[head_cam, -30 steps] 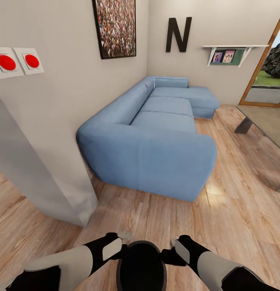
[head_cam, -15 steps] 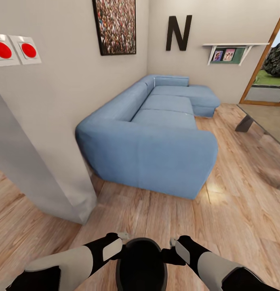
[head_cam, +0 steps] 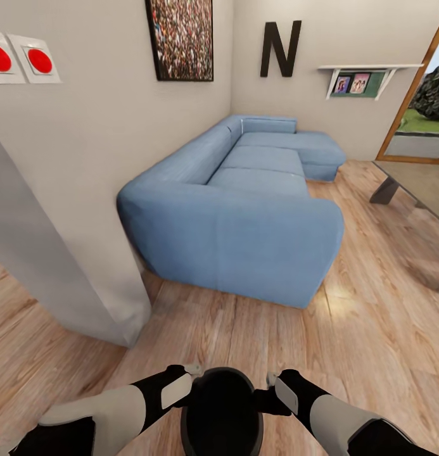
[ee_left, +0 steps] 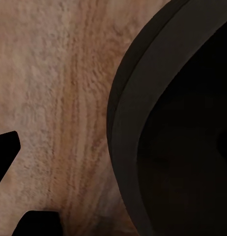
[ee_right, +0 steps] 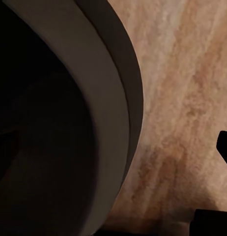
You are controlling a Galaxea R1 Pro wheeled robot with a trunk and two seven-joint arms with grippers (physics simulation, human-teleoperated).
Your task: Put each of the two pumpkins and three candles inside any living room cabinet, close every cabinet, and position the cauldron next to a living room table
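Cauldron, black and round with its dark mouth open upward, sits low at the near edge of the head view, between the two forearms and above the light wood plank floor. Biggest thing ahead is the blue sofa, an L-shaped piece running along the pale wall to the far corner, its near arm facing the robot. Off to the right lies the glass-topped worktop on dark angled legs, well apart from the cauldron, with an open doorway behind it showing grass. On the walls hang a dark-framed crowd picture, a black letter N, a small white shelf with photos, and two white plates with red buttons. The left claw presses against the cauldron's left side and the right claw against its right side, so the pot is held between them; how far apart each claw's own fingers stand I cannot tell. Both wrist views show the cauldron's thick dark rim very close, with floorboards beside it.
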